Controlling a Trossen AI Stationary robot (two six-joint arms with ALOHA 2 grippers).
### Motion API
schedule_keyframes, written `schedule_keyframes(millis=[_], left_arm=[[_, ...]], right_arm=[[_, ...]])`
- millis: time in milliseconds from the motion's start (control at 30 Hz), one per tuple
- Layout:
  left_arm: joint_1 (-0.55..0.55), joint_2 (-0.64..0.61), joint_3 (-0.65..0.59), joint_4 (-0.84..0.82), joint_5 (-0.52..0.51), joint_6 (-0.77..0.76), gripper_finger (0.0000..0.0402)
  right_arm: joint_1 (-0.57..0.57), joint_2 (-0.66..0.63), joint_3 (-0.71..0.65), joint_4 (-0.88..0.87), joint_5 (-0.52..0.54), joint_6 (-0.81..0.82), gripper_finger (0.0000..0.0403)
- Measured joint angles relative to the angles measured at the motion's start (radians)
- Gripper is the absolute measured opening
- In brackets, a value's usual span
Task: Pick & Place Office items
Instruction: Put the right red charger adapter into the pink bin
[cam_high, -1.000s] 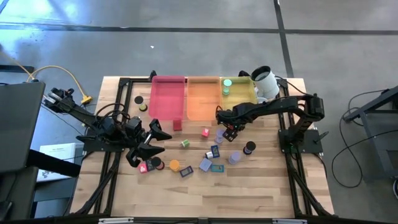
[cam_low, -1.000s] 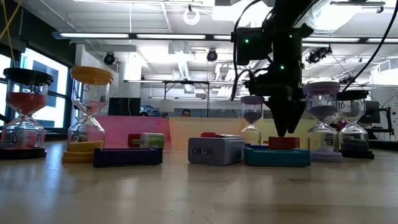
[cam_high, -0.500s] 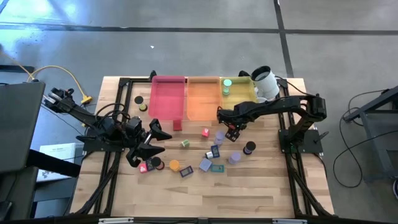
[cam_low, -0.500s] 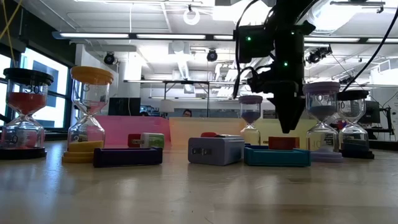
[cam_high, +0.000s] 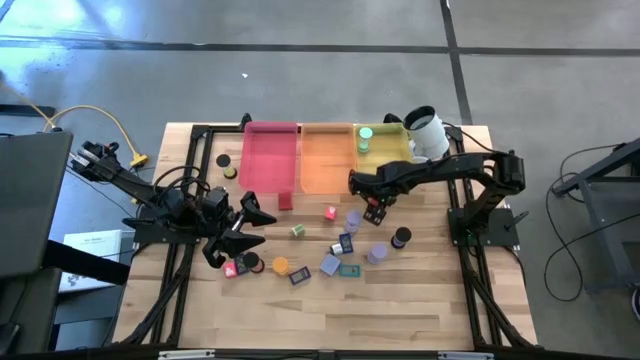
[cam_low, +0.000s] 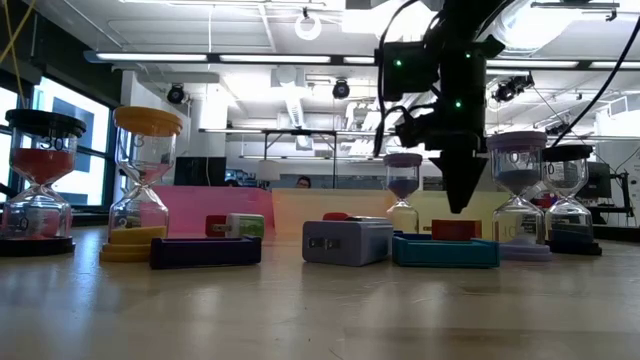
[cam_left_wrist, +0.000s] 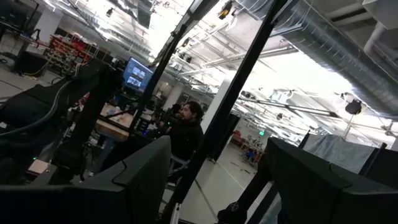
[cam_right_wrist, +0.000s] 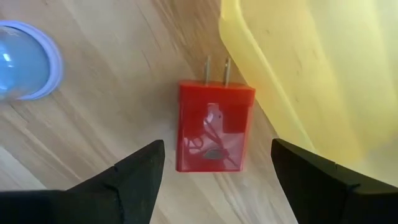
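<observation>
Hovering with fingers apart, the right claw straddles a red plug adapter lying beside the yellow tray; the left claw waits, fingers spread.

Open-ceilinged lab: ducts, monitors

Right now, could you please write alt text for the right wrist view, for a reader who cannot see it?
A red plug adapter with two metal prongs lies flat on the wooden table, framed between the open dark fingers of the right tool. A yellow tray is beside it, and a lavender hourglass end is farther off.
</observation>
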Motion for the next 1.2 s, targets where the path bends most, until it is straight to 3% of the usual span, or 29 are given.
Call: schedule_keyframes(millis=[967, 1200], left_arm=[[0.000, 0.000, 0.000, 0.000, 0.000, -0.003, 0.0260], [0.000, 0.000, 0.000, 0.000, 0.000, -0.030, 0.0260]], right_arm=[[-0.020, 0.000, -0.116, 0.128, -0.027, -0.020, 0.0285], [-0.032, 0.032, -0.116, 0.138, -0.031, -0.020, 0.0259]])
